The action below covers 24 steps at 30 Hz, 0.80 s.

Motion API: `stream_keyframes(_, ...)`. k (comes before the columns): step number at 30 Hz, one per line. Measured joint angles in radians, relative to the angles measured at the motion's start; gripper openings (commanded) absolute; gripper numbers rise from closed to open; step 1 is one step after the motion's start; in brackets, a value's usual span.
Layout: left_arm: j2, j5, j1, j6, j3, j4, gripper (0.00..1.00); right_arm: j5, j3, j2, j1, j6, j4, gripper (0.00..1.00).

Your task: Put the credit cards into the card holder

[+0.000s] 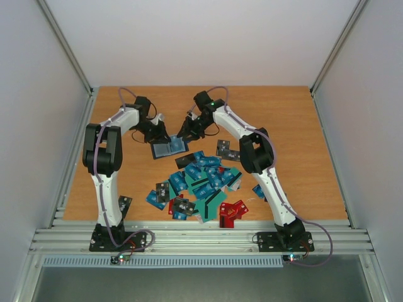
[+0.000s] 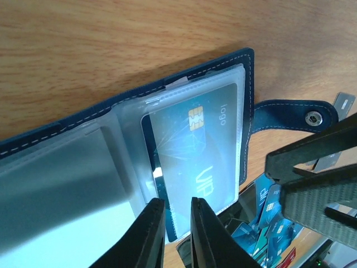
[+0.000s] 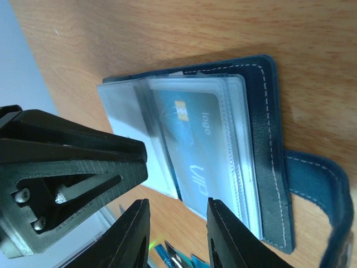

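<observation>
Reaching inward, elbows bent, both wrists angled down at card holder (image 1: 169, 149), lying open at upper centre of top view, just above scattered credit cards (image 1: 204, 182). Left gripper (image 2: 177, 204): narrow gap over sleeved card (image 2: 195, 162); hold indeterminable. Right gripper (image 3: 178, 204): parted wider, clamping nothing.

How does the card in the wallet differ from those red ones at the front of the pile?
The VIP card is blue and sits inside a clear sleeve of the open card holder. The red cards are red and lie loose and overlapping on the table. Both are flat rectangular cards.
</observation>
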<state>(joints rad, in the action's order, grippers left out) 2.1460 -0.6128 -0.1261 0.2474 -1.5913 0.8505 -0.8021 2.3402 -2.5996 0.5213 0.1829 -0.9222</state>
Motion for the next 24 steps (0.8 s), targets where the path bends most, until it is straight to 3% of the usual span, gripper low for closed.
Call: stream_keyframes(24,0.050,0.032,-0.022,-0.040,0.000,0.025,0.04,-0.023,0.000,-0.051,0.002,0.002,0.009,0.30)
